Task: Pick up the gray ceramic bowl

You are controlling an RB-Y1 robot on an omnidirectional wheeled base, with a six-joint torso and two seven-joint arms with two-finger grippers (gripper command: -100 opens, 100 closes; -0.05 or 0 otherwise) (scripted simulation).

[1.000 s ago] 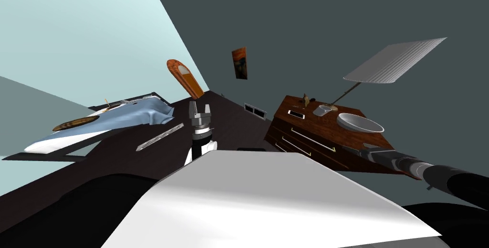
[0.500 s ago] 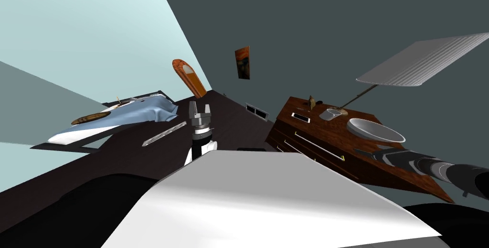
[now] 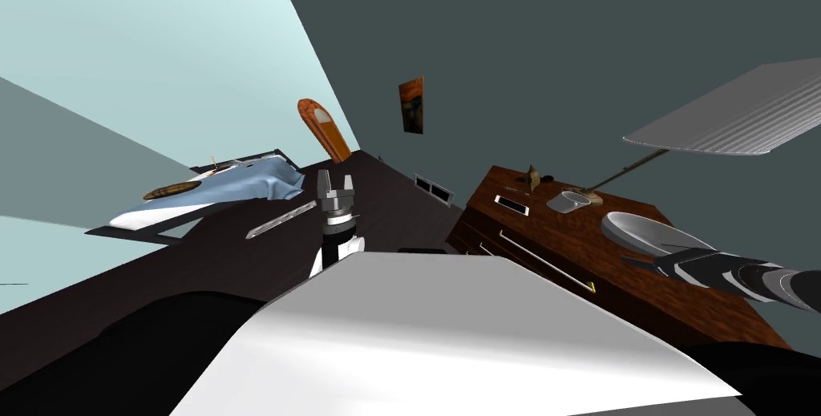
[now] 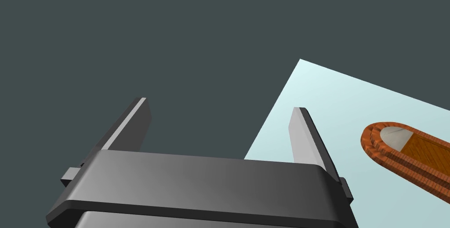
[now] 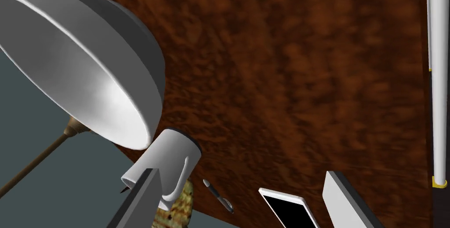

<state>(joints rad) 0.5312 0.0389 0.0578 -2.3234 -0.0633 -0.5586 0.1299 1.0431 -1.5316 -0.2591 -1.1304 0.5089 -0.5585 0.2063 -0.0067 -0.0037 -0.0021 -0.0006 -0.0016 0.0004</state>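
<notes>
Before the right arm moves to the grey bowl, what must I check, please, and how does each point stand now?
1. Right gripper open: ok.
2. Bowl inside the gripper's opening: not ok, it lies off to one side.
3. Bowl upright on the dresser: ok.
4. Mug clear of the gripper: cannot tell, it is very close to one side.
5. Left gripper away from the dresser: ok, and open.

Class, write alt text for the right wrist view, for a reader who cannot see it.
A grey bowl sits on a wooden dresser top, close to the open right tool and off to one side. A white mug stands near it; a pen and a phone show between the tool's fingers.
</notes>
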